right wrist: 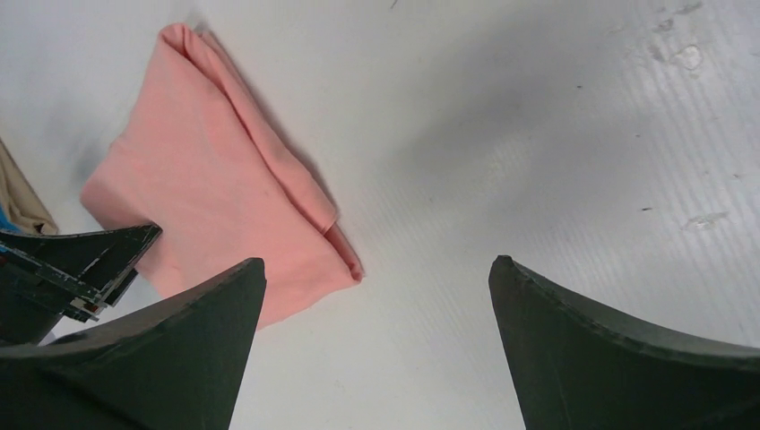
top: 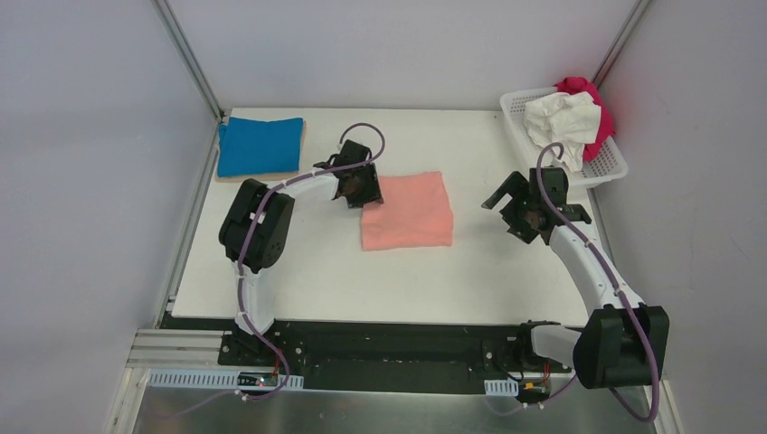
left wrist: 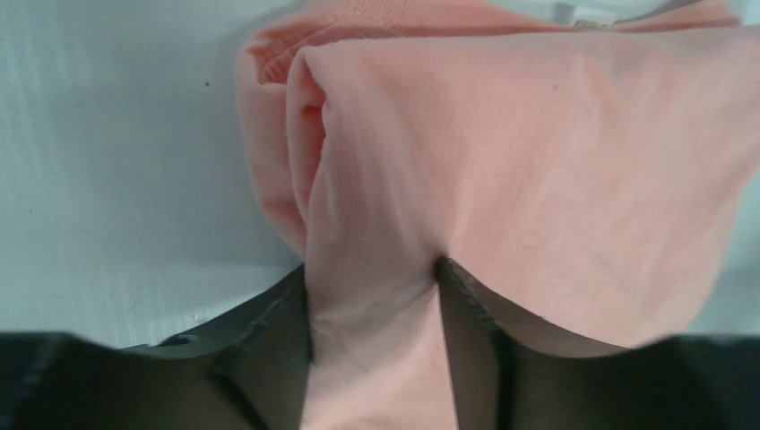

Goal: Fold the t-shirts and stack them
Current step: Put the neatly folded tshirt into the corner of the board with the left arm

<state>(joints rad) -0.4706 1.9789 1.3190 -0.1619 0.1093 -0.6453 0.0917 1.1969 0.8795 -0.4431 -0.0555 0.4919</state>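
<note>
Work surface: a white table [top: 317, 271] enclosed by pale grey walls [top: 90, 181], with both arm bases at the bottom of the top view.

Left gripper [left wrist: 369, 269]: closed down on a fold of the salmon-pink t-shirt [top: 411, 212]. In the left wrist view the cloth is pinched between the two dark fingers [left wrist: 269, 358] and bunches upward from them. The grip is at the shirt's left edge, just left of centre in the top view.

Salmon-pink t-shirt: folded to a rough rectangle, lying flat on the table at the centre of the top view.

Right gripper [right wrist: 374, 269]: jaws spread wide and holding nothing. It is over bare table, right of the salmon-pink t-shirt and clear of it.

Blue t-shirt [top: 260, 145]: folded, at the upper left of the top view, resting on a thin tan board [top: 301, 136].

White lattice basket [top: 608, 170]: at the upper right corner, holding a crumpled white t-shirt [top: 561, 117] with a magenta t-shirt [top: 599, 117] behind and beside it.
</note>
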